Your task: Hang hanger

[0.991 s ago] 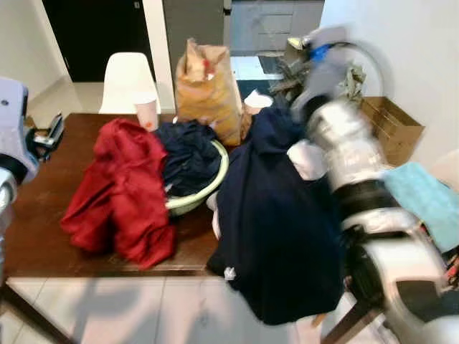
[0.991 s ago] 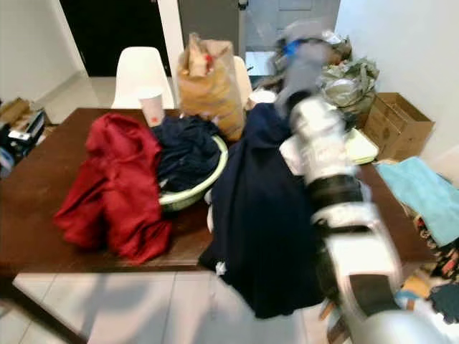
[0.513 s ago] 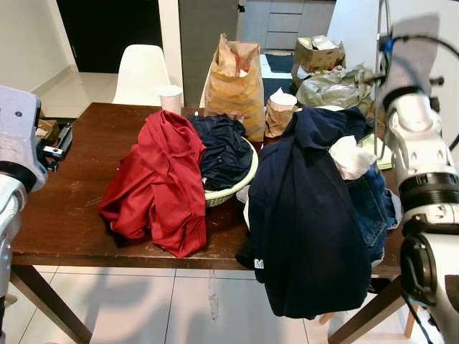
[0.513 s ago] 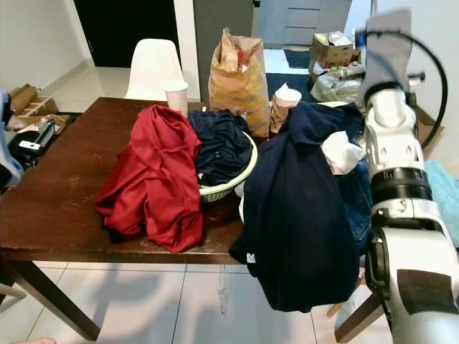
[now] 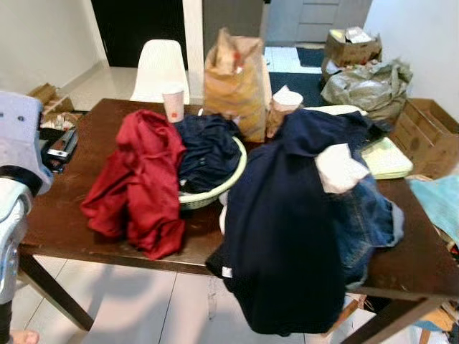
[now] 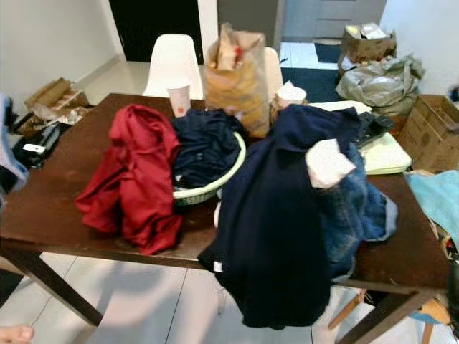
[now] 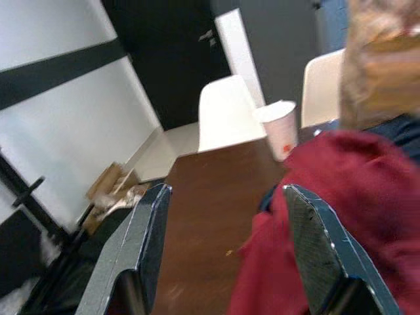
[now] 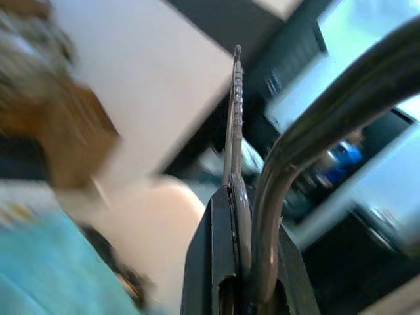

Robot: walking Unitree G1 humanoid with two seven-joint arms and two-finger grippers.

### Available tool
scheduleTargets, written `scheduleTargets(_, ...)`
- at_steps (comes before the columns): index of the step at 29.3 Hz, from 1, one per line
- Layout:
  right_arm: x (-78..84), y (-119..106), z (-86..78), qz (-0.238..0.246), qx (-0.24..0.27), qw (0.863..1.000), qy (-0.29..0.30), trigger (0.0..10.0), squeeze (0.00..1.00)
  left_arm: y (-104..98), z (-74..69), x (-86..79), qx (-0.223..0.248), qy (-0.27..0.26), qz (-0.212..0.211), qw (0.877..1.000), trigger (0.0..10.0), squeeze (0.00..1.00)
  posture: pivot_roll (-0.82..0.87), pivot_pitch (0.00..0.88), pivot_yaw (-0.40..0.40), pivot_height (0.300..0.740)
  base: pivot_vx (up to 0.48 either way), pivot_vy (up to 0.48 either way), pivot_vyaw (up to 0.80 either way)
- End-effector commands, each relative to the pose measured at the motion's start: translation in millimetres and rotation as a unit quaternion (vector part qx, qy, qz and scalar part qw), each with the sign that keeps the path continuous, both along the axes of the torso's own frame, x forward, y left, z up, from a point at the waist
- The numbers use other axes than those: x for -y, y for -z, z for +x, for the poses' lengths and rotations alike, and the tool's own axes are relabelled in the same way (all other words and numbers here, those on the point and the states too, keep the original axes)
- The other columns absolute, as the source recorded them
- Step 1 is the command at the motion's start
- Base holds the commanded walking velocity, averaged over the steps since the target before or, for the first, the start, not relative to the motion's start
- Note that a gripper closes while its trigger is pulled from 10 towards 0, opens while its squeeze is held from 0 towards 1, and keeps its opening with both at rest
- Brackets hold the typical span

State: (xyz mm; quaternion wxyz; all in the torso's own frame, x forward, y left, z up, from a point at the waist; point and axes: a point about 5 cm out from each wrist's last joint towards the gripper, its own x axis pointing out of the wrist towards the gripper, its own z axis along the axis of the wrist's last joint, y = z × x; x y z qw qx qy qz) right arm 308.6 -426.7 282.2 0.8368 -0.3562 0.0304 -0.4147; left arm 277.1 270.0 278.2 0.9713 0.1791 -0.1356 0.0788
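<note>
Dark wooden table point(image 5: 64, 215) occupies the centre of the head views, loaded with laundry: a red garment point(image 5: 140, 179) at 9 o'clock, a pale green basket point(image 5: 215, 188) holding a dark blue garment point(image 5: 208, 147) at the middle, and a large navy garment point(image 5: 283, 229) draped over the near edge at 5 o'clock, beside a denim piece point(image 5: 362, 222). A brown paper bag point(image 5: 233, 82) and a paper cup point(image 5: 173, 104) stand at 12 o'clock, with a white chair point(image 5: 159, 68) behind. In the right wrist view the right gripper point(image 8: 244, 262) is clamped tight on the hanger point(image 8: 308, 138), a dark curved metal bar running up and away from the fingers; the background there is blurred. In the left wrist view the left gripper point(image 7: 226, 249) has its fingers spread and nothing between them, off to the left of the red garment. Procedure, as a judgement: no rail or hook is identifiable in these views, so locate one first. Maintain firm grip on the bar, keep the hook end uppermost, approach the rail from slightly above, lower until the hook seats, then release.
</note>
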Motion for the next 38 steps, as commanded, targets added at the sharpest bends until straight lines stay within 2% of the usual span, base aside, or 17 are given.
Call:
scheduleTargets(1,-2.4,4,2.4,-0.002,-0.012,1.0,0.0,10.0,0.0,5,0.5,0.4,-0.007,0.002,-0.004,1.0,10.0,0.0,0.0,0.0,-0.017,0.736,0.0,0.0,0.0)
scheduleTargets(2,4.5,20,-4.2,-0.003,-0.066,0.998,0.014,10.0,0.0,5,1.7,2.3,-0.008,0.006,-0.003,1.0,10.0,0.0,0.0,0.0,-0.018,0.736,0.0,0.0,0.0)
scheduleTargets(4,4.5,20,-4.2,-0.003,-0.066,0.998,0.014,10.0,0.0,5,1.7,2.3,-0.008,0.006,-0.003,1.0,10.0,0.0,0.0,0.0,-0.018,0.736,0.0,0.0,0.0)
scheduleTargets(6,-14.4,138,-19.5,0.089,-0.279,0.956,-0.027,10.0,0.0,4,4.4,11.1,-0.004,0.022,0.003,1.0,10.0,0.0,0.0,0.0,-0.026,0.736,0.0,0.0,0.0)
scheduleTargets(8,-14.4,138,-19.5,0.089,-0.279,0.956,-0.027,10.0,0.0,4,4.4,11.1,-0.004,0.022,0.003,1.0,10.0,0.0,0.0,0.0,-0.026,0.736,0.0,0.0,0.0)
scheduleTargets(9,-37.2,182,-25.0,0.133,-0.333,0.931,-0.067,10.0,0.0,5,4.8,14.5,-0.004,0.029,0.007,1.0,10.0,0.0,0.0,0.0,-0.024,0.736,0.0,0.0,0.0)
scheduleTargets(10,-37.2,182,-25.0,0.133,-0.333,0.931,-0.067,10.0,0.0,5,4.8,14.5,-0.004,0.029,0.007,1.0,10.0,0.0,0.0,0.0,-0.024,0.736,0.0,0.0,0.0)
scheduleTargets(12,-77.8,216,-17.4,0.165,-0.344,0.914,-0.136,10.0,0.0,5,4.6,18.4,-0.004,0.037,0.009,0.999,10.0,0.0,0.0,0.0,-0.017,0.736,0.0,0.0,0.0)
scheduleTargets(14,-91.3,218,-10.0,0.173,-0.327,0.915,-0.161,10.0,0.0,6,4.7,19.5,-0.005,0.039,0.01,0.999,10.0,0.0,0.0,0.0,-0.016,0.736,0.0,0.0,0.0)
scheduleTargets(17,-123.6,203,16.7,0.213,-0.219,0.926,-0.22,10.0,0.0,8,6.1,23.6,-0.003,0.045,0.008,0.999,10.0,0.0,0.0,0.0,-0.017,0.736,0.0,0.0,0.0)
scheduleTargets(19,-123.6,203,16.7,0.213,-0.219,0.926,-0.22,10.0,0.0,8,6.1,23.6,-0.003,0.045,0.008,0.999,10.0,0.0,0.0,0.0,-0.017,0.736,0.0,0.0,0.0)
scheduleTargets(25,-133.9,153,43.5,0.221,-0.058,0.943,-0.243,10.0,0.0,5,5.5,30.9,0.008,0.056,0.006,0.998,10.0,0.0,0.0,0.0,-0.022,0.736,0.0,0.0,0.0)
scheduleTargets(27,-145.3,127,56.5,0.253,0.005,0.924,-0.288,10.0,0.0,6,4.9,32.2,0.009,0.057,0.004,0.998,10.0,0.0,0.0,0.0,-0.021,0.736,0.0,0.0,0.0)
scheduleTargets(28,-145.3,127,56.5,0.253,0.005,0.924,-0.288,10.0,0.0,6,4.9,32.2,0.009,0.057,0.004,0.998,10.0,0.0,0.0,0.0,-0.021,0.736,0.0,0.0,0.0)
scheduleTargets(29,-154.6,120,61.9,0.271,0.014,0.907,-0.322,10.0,0.0,6,4.9,32.9,0.009,0.058,0.002,0.998,10.0,0.0,-0.01,0.0,-0.022,0.736,0.0,0.0,0.0)
scheduleTargets(31,-164.3,113,66.4,0.277,0.017,0.895,-0.351,10.0,0.0,7,5.1,33.8,0.009,0.059,0.002,0.998,10.0,0.0,-0.01,0.0,-0.021,0.736,0.0,0.0,0.0)
scheduleTargets(38,-182.4,85,77.4,0.311,0.068,0.864,-0.391,10.0,0.0,9,5.3,38.3,0.01,0.069,-0.002,0.998,10.0,0.0,0.0,0.0,-0.02,0.736,0.0,0.0,0.0)
